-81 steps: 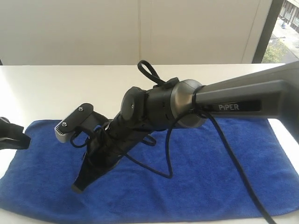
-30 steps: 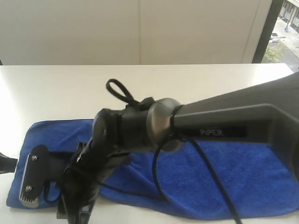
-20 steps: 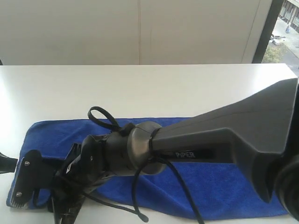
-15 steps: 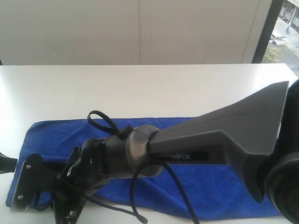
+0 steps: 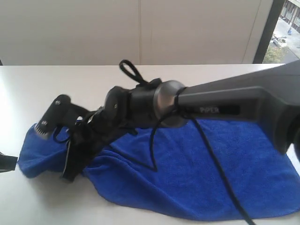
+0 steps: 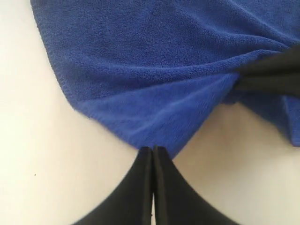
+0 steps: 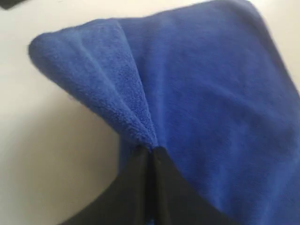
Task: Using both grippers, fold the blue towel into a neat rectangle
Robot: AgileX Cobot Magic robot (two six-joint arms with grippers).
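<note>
Spanning blue towel (image 5: 187,173): arm (image 5: 248,96) marked "PIPER"

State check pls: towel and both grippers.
blue towel: mostly flat on the table, one end bunched and lifted, not yet folded.
left gripper: shut on nothing.
right gripper: shut on a raised fold of the towel.

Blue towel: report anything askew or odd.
The blue towel is not flat: its left end in the exterior view is bunched into ridges where the right gripper pinches it, and the near edge runs wavy.
</note>
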